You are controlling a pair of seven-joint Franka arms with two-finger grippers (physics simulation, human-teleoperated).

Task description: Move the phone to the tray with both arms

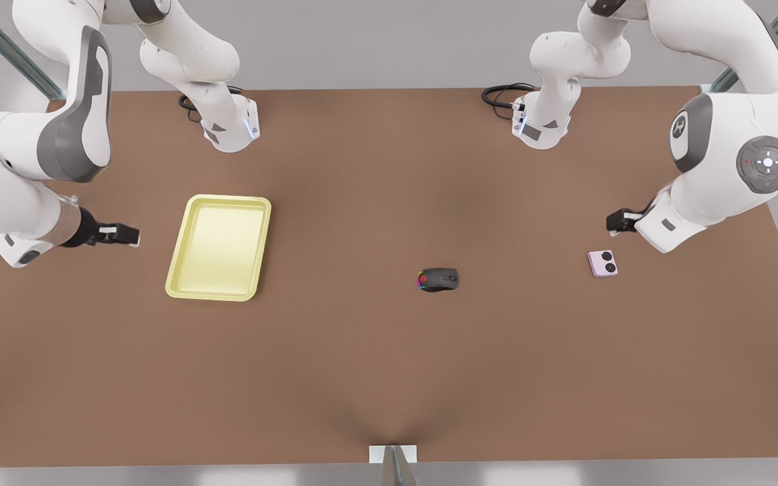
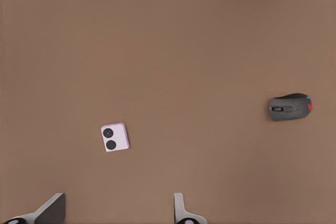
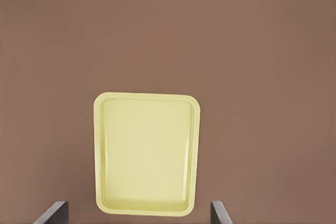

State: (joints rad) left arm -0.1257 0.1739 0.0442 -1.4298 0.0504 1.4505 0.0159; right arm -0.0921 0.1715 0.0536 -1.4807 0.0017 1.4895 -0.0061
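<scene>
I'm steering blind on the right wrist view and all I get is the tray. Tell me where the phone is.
Observer: The phone lies flat on the table near the front view's right, beside the left claw.
Operator: Give me the left claw's state.
Observer: Its fingers stand wide apart, open and holding nothing, short of the phone.
Operator: Report anything between phone and tray.
Observer: A black computer mouse with rainbow lights sits on the table between them; the tray is toward the front view's left, next to the right claw.
</scene>
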